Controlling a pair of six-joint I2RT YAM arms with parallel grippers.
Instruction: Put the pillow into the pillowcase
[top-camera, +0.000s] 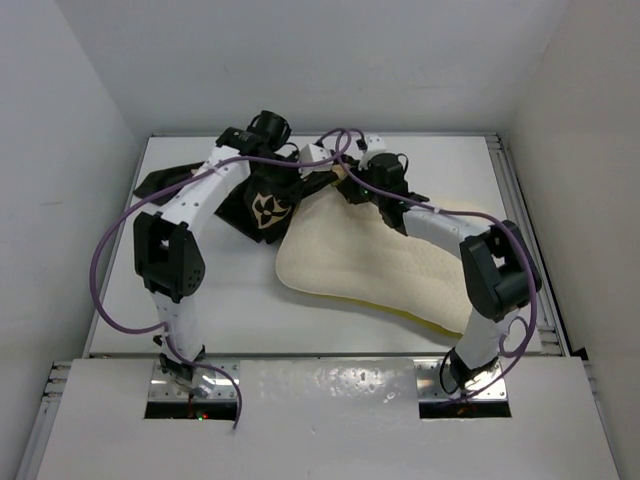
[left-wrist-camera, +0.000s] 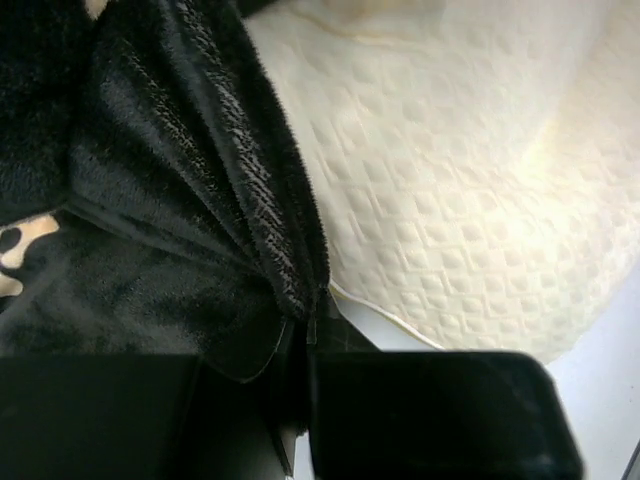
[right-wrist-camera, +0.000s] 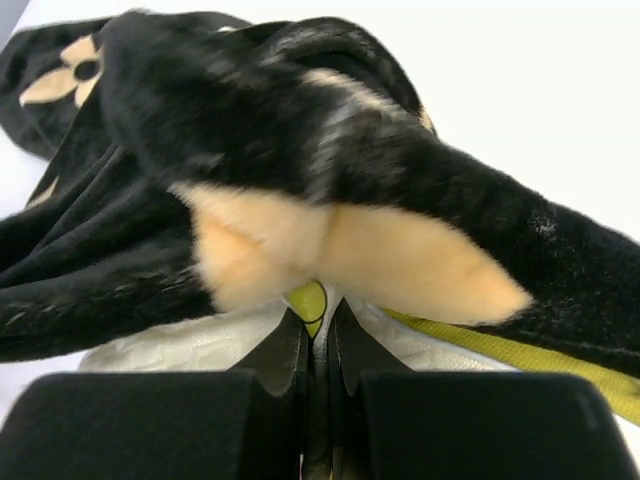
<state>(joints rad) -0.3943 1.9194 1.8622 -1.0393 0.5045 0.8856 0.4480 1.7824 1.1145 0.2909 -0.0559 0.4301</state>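
On pillow (right-wrist-camera: 180, 345) corner, yellow-green logo (right-wrist-camera: 307, 302)

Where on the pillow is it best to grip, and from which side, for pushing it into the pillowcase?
Probably the corner of the pillow with the yellow-green logo, lying under the pillowcase edge. Come from the pillow side, low along the table: the seamed edge is thin enough to pinch, while the broad middle is too flat.

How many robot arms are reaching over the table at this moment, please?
2. The left arm reaches to the pillowcase's edge near the back middle of the table. The right arm reaches over the pillow to its far corner. No others seem hidden.
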